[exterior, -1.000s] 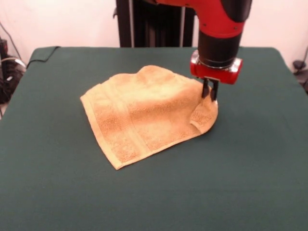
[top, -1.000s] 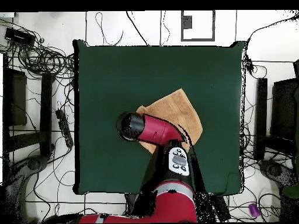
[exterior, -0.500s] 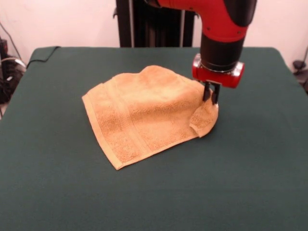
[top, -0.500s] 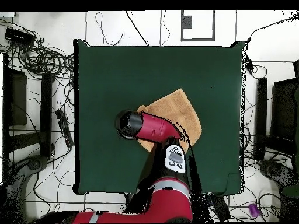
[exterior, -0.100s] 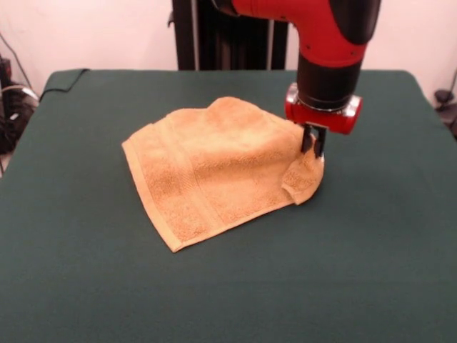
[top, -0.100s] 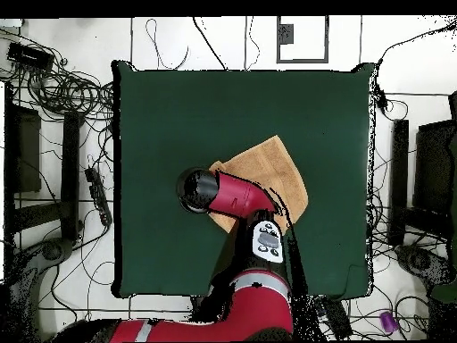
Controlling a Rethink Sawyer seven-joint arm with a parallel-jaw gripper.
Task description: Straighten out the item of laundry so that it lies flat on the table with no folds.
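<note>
Nothing moved: fingers point(exterior, -0.100s: 313, 148) pinch the towel point(exterior, -0.100s: 214, 168) corner, its diagonal pointing front-left.

Red-black arm descends vertically from above; gripper point(exterior, -0.100s: 313, 151) points straight down, fingers close together.

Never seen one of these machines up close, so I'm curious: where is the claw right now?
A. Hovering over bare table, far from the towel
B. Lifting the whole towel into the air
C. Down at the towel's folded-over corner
C: in the front view the claw sits right at the curled corner of the towel, which rests on the table.
</note>
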